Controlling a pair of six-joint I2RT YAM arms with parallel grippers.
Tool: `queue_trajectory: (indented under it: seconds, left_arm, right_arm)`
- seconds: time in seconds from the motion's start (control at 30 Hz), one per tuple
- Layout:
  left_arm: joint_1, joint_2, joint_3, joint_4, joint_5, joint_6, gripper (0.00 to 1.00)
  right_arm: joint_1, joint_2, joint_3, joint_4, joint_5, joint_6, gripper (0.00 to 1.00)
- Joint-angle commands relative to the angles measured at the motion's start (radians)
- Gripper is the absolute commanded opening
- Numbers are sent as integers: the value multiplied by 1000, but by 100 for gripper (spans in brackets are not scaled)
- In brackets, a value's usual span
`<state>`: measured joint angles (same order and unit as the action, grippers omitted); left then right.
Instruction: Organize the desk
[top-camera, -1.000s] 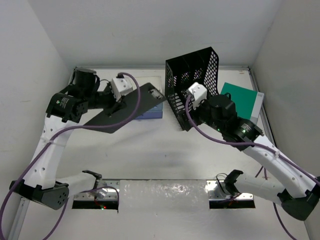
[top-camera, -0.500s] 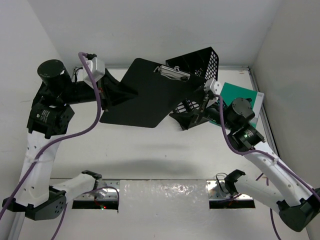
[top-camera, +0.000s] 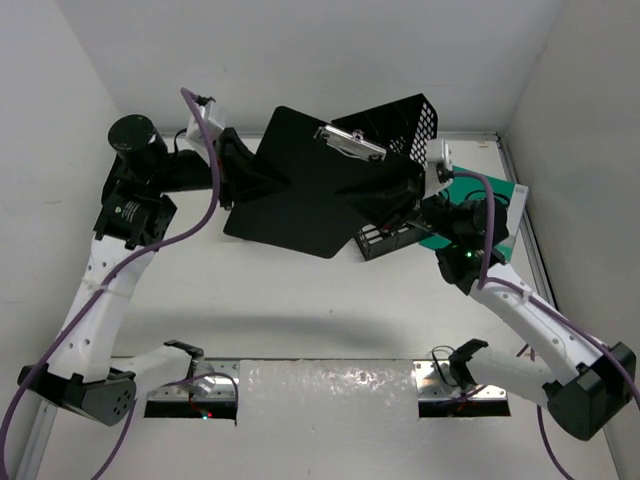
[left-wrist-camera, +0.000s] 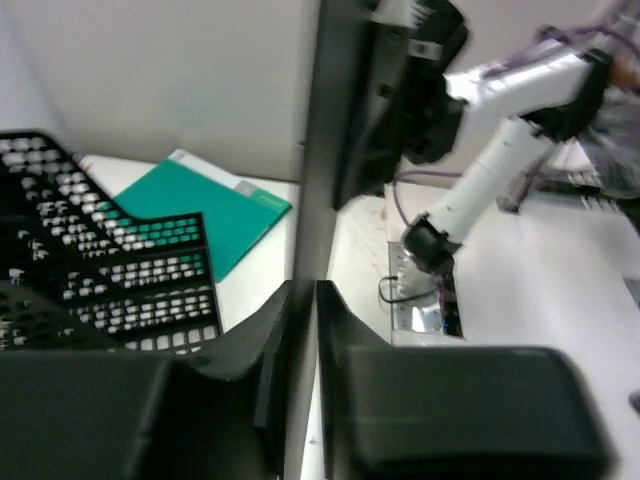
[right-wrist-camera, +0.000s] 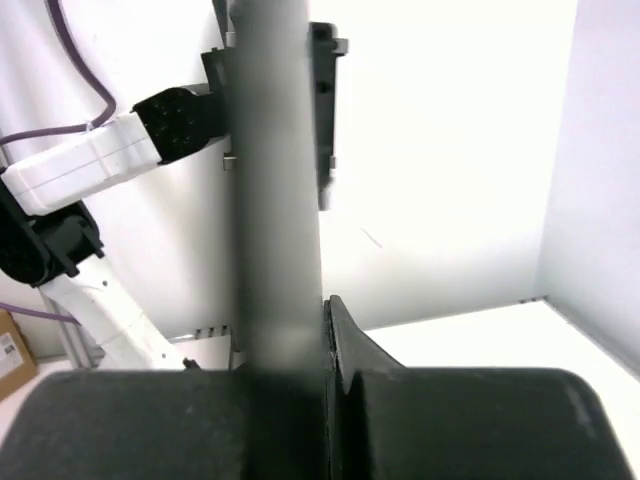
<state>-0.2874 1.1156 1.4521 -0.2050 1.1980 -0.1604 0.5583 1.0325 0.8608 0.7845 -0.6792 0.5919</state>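
A black clipboard (top-camera: 300, 195) with a metal clip (top-camera: 350, 142) hangs in the air above the white desk (top-camera: 300, 290), held between both arms. My left gripper (top-camera: 255, 178) is on its left edge. In the left wrist view the fingers (left-wrist-camera: 303, 295) lie close against both faces of the board (left-wrist-camera: 318, 150). My right gripper (top-camera: 395, 195) is shut on the board's right edge. The right wrist view shows the board (right-wrist-camera: 275, 200) edge-on, pressed between both fingers (right-wrist-camera: 340, 330) of that gripper (right-wrist-camera: 300, 320).
A black mesh file holder (top-camera: 415, 120) leans tilted at the back right, just behind the clipboard, and also shows in the left wrist view (left-wrist-camera: 100, 290). A green folder (top-camera: 495, 195) lies on the desk by the right wall (left-wrist-camera: 200, 210).
The left arm lifted the clipboard higher and swung it up and right. The right gripper, open before, came to the board's right edge and shut on it.
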Motion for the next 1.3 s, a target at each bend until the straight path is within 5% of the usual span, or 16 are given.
queue_trajectory:
  seconds: [0.0,0.07,0.1,0.13,0.33,0.47,0.6,1.0,1.27]
  left_arm:
    - [-2,26,-2,20,-49,74,13]
    - [-2,38,17,-94,-174,143,55]
    - [-2,41,31,-182,-226,242,97]
    - [-2,43,51,-206,-283,274,100]
    - [-2,76,137,-324,-907,392,100]
    - [-2,76,142,-350,-1073,424,100]
    - [-2,73,113,-364,-1143,443,100]
    - [-2,26,2,-315,-1233,484,99]
    - [-2,-3,-36,-310,-1249,504,99]
  right_arm:
    - [-1,47,29,142,-33,123,0]
    - [-3,43,38,22,9,79,0]
    - [-1,22,44,-43,38,4,0]
    - [-3,6,61,-110,70,-38,0]
    - [-3,-136,124,-543,482,-360,0]
    - [-5,-160,188,-646,677,-533,0]
    - [-5,-98,211,-624,855,-633,0]
    - [-6,106,106,-262,984,-659,0]
    - [-41,248,-80,45,892,-598,0]
